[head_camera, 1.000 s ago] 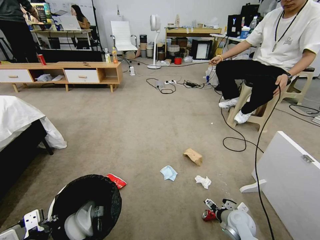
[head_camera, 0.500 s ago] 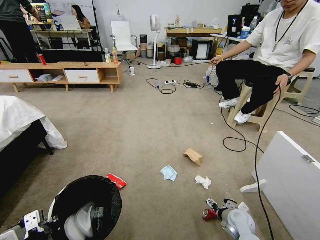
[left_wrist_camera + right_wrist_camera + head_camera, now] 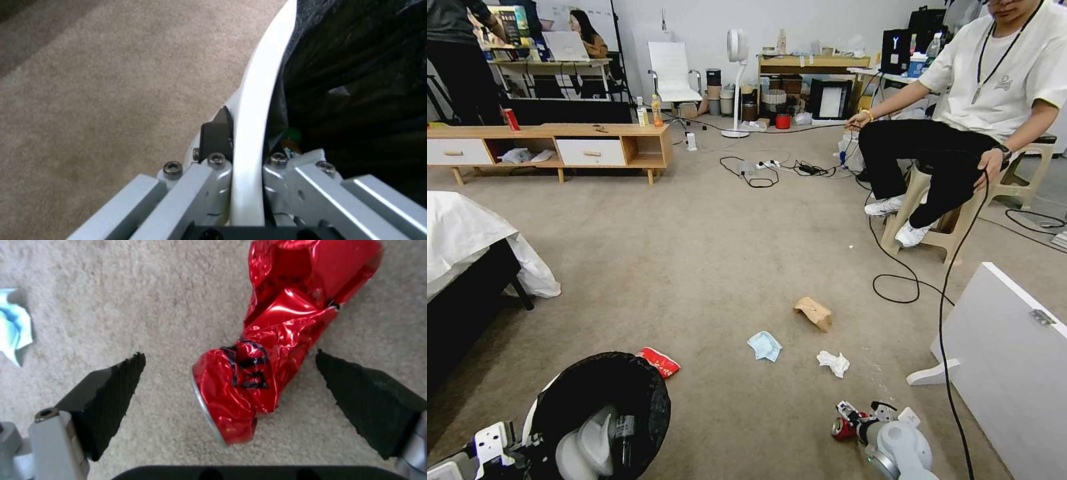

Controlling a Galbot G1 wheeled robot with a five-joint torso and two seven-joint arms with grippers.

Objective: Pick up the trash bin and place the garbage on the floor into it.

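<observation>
Red crushed metal can (image 3: pixel 271 340) lies between our right gripper's (image 3: pixel 229 373) open fingers; we should close next. Our left gripper (image 3: pixel 247 166) pinches the round white plastic bin's (image 3: pixel 258 100) rim, lower left.

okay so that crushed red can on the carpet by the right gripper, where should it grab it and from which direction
Probably across the can's dented midsection, coming straight down from above. The crushed red can lies flat on the floor with its long axis running between the right gripper's open pads, which already flank it on both sides. The crumpled middle looks narrower than the rimmed end, so it should fit between the pads.
</observation>
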